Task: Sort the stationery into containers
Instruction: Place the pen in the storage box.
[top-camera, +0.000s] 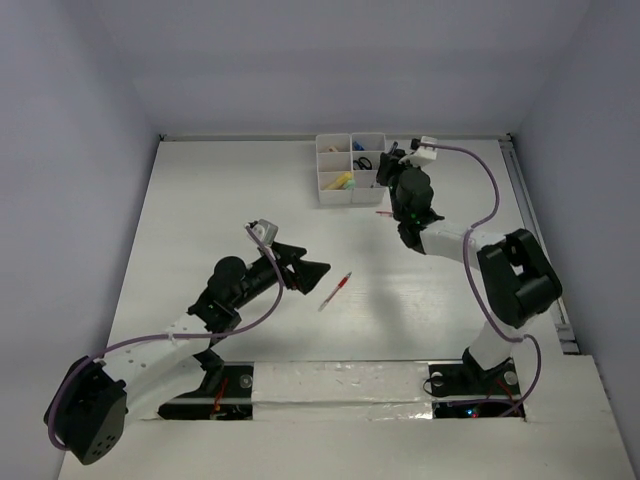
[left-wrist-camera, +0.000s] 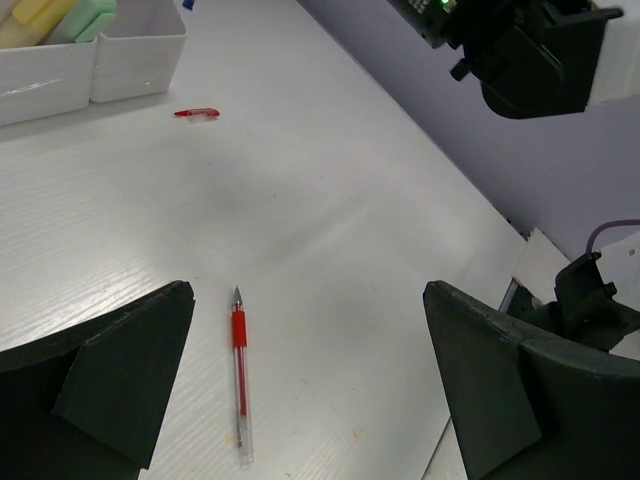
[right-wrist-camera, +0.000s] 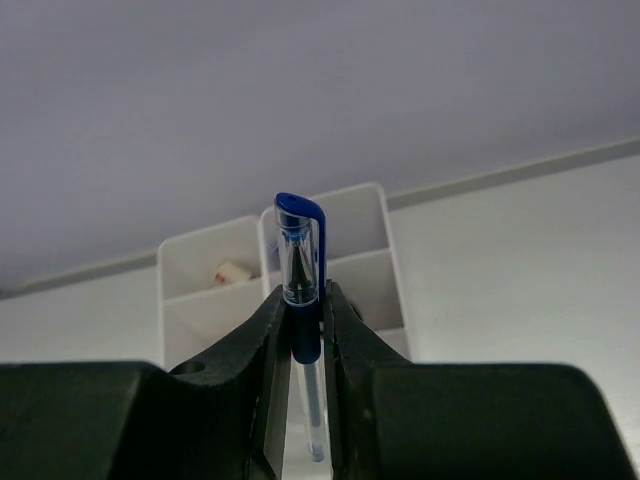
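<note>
Your right claw (right-wrist-camera: 303, 330) is clamped tight on the blue pen (right-wrist-camera: 301, 300), capped end away from the tray (right-wrist-camera: 355, 255) at the far side of the table. Only its wrist camera shows that grip; from overhead the pen is too small to make out. Your left claw (left-wrist-camera: 310, 380) is spread wide and empty, with the red pen (left-wrist-camera: 240, 375) lying flat mid-table in front of it. That camera also catches a small red cap (left-wrist-camera: 196, 114) just near of the tray.

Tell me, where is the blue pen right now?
In the right wrist view, the blue pen is pinched in the right hand, close to the white tray.
</note>
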